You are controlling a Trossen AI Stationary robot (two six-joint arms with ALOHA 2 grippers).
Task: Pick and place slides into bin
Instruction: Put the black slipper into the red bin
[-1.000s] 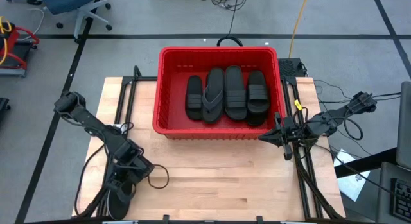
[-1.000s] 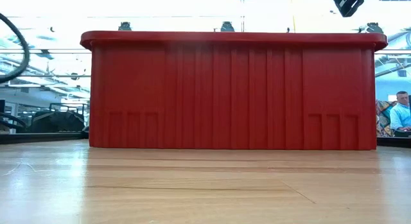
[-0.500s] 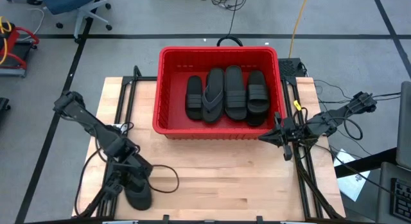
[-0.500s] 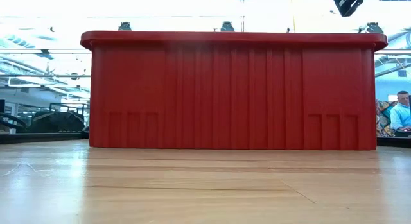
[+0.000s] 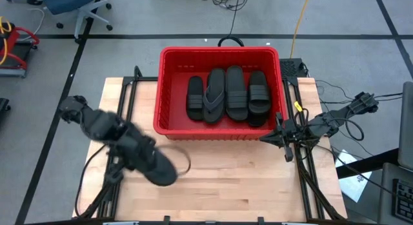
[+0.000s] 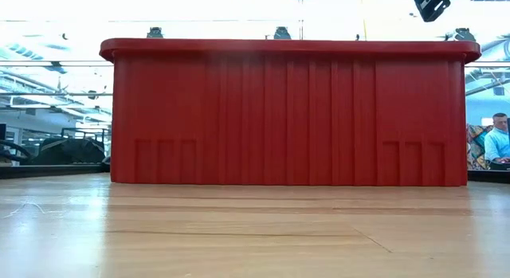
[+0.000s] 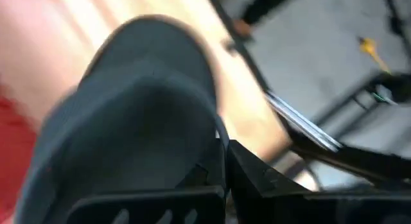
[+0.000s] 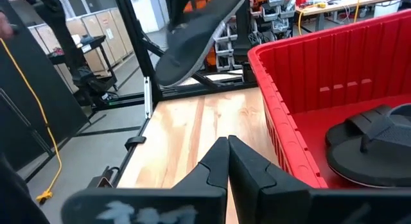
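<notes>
Held sandal [image 5: 157, 168]: black, off the table [image 5: 226, 180], in front of the bin's left corner; sole fills the left wrist view.
Left gripper [image 7: 221, 153]: fingers closed, pinching the sandal at one end; the rest sticks out past the fingertips.
Sandals in bin [image 5: 228, 93]: five, four side by side in the red bin [image 5: 219, 53] and another partly under the rightmost.
Right gripper [image 8: 227, 152]: fingers pressed together, empty, beside the bin's right front corner.

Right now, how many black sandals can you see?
6: five lie in the red bin, one of them partly under the rightmost, at; one hangs in the left hand. Others may be hidden.
</notes>
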